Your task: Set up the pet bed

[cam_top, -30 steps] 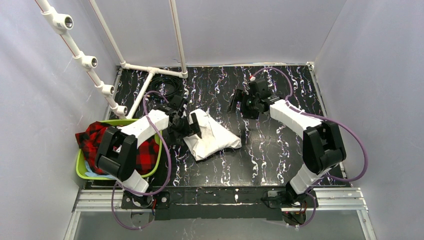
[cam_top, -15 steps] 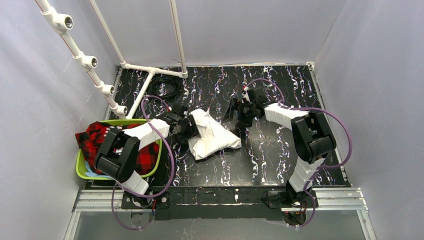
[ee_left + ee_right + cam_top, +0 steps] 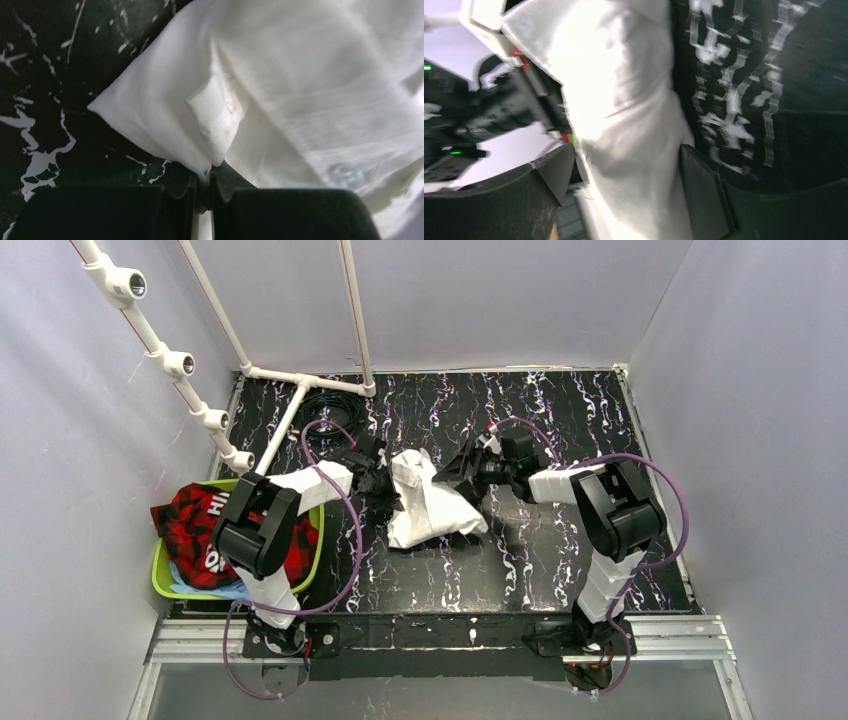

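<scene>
Green basket [image 3: 163, 582] with plaid cloth [image 3: 185, 515], far left, untouched. Left claw [image 3: 210, 172] pinched shut on the left corner of the white shirt [image 3: 432, 508], middle of surface [image 3: 560, 410]. Right claw [image 3: 624, 170] gaping, straddling its right edge. Step, likely: two-handed grab. Next: right must clamp, then lift together. A second ago: left claw wide open, right well behind.

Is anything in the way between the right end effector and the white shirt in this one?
Nothing visible. The white shirt sits between the open fingers of the right end effector, with no other object between them. The left end effector is shut on the shirt's edge.
</scene>
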`<action>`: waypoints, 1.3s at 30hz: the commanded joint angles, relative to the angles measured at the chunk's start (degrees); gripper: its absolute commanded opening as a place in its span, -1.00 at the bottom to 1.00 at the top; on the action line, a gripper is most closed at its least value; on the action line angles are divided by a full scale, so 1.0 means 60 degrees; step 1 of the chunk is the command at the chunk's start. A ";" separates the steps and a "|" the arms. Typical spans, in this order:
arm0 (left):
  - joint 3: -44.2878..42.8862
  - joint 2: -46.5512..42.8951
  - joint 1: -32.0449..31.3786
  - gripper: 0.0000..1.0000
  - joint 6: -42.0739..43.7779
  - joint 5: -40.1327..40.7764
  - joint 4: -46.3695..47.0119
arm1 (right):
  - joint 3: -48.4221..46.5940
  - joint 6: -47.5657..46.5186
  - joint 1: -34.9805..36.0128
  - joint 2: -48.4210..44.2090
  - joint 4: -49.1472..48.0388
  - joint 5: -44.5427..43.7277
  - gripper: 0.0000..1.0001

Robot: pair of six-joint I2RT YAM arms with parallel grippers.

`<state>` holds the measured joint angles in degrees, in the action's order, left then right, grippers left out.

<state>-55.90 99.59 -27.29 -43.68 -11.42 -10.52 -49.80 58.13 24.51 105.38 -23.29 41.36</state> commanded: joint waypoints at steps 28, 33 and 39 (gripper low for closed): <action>-0.1719 0.0511 0.1295 -1.00 0.2211 0.1003 -0.4520 | -0.0950 -0.3820 -0.0413 -0.1764 0.5668 -0.4106 0.73; -0.1775 0.0633 0.1299 -1.00 0.2337 0.0677 -0.4416 | -0.0709 -0.2800 -0.0144 -0.0795 0.3715 -0.2940 0.77; -0.1819 0.0744 0.1307 -1.00 0.2432 -0.0077 -0.4091 | -0.1232 -0.1575 0.0686 0.0416 0.1966 -0.1970 0.73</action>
<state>-65.76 103.13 -19.33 -30.33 -7.86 -34.68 -55.88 42.81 25.41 103.00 -1.63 24.14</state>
